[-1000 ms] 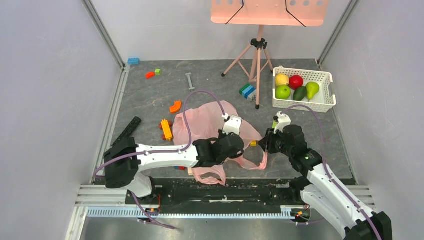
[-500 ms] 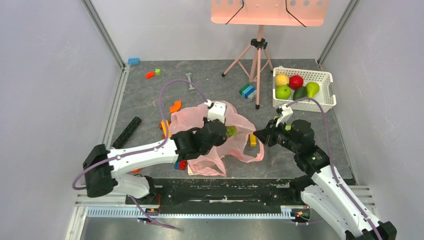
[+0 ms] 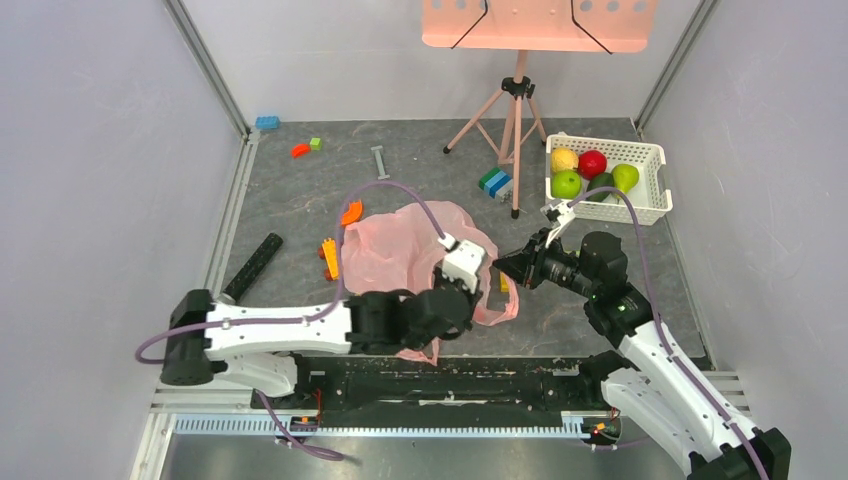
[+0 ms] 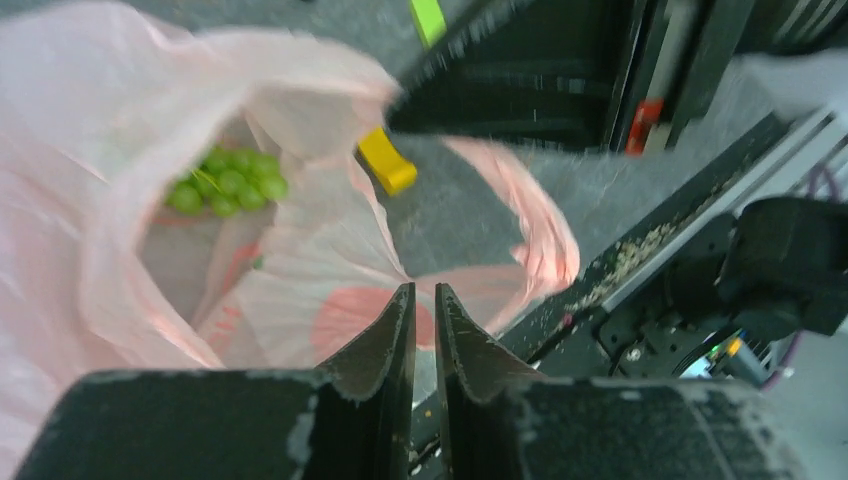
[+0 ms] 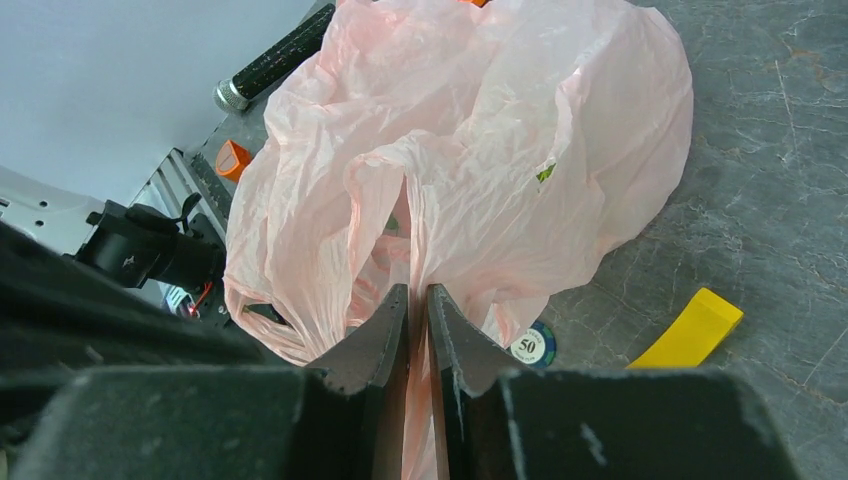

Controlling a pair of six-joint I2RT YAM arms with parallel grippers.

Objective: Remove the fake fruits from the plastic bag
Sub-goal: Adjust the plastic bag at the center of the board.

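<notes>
Back toward near edge since half-second ago: left pincer point(image 4: 424, 297), now narrow, nearly shut, film between jaws unclear. Fold of plastic bag point(image 3: 390, 245) clamped in right pincer point(image 5: 416, 297). Inside bag: green grapes point(image 4: 225, 180), ahead-left of left pincer, nearer arm.

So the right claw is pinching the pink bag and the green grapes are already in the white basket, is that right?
Not quite. The green grapes are inside the pink bag, not in the white basket; the left wrist view shows them lying in the bag's opening. The rest holds: the right claw is pinching the pink bag.
</notes>
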